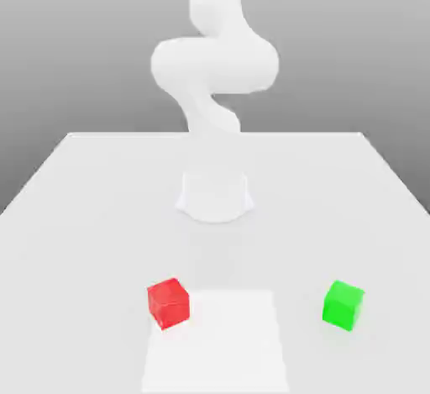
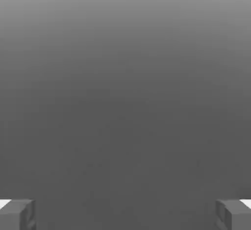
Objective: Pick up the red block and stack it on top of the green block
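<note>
red block [image 1: 169,302] sitting on the white counter [image 1: 84,216] toward the exterior view's left, green block [image 1: 343,304] lying well apart toward the right, fingers [image 2: 17,214] standing fully spread, gripping nothing, white arm [image 1: 214,65] rising behind

Red block [image 1: 169,302]: showing a smooth, plastic-like skin with a soft sheen. Green block [image 1: 343,304], well apart from the red block, toward the exterior view's right: showing the same smooth, faintly glossy finish. Table [image 1: 76,216] under both blocks: appearing matt white, without grain. Arm [image 1: 214,65] behind the red block: looking smooth, matt white. Fingertips [image 2: 17,214]: appearing matt grey.
</note>
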